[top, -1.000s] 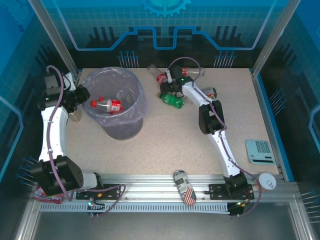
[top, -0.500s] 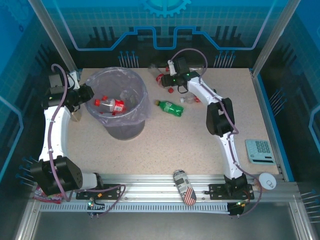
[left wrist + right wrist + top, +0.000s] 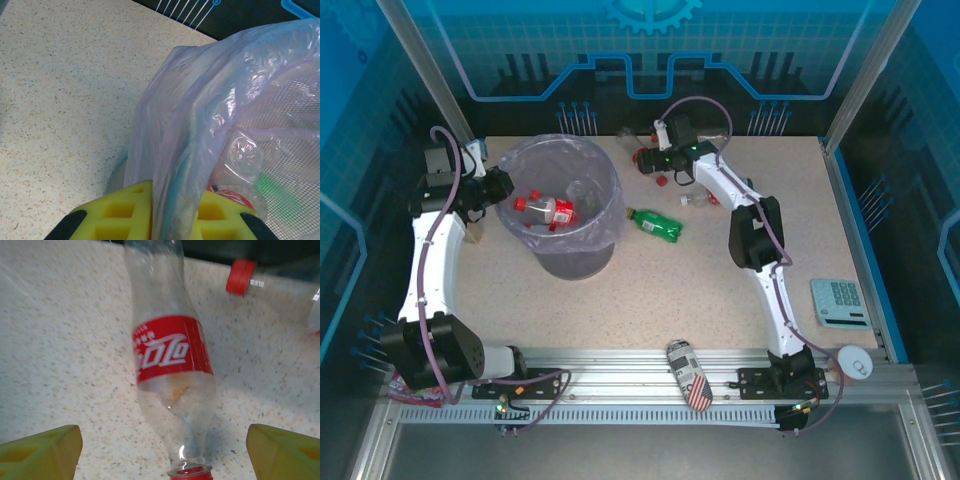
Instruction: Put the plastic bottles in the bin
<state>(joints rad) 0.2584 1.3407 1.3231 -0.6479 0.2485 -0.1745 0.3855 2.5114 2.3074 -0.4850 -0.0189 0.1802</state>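
Red-capped bottle [image 3: 548, 210] lies inside the bin [image 3: 570, 262], which stands far-left on the tabletop [image 3: 720, 290]. Green bottle [image 3: 655, 225] lies flat near the bin, on its R side. Clear bottle [image 3: 172, 365] w/ red label lies flat near the far edge, under the R pincer [image 3: 162, 450]: jaws wide apart, nothing held. L pincer [image 3: 172, 217] is closed tight on the bag [image 3: 200, 100] at the bin rim.
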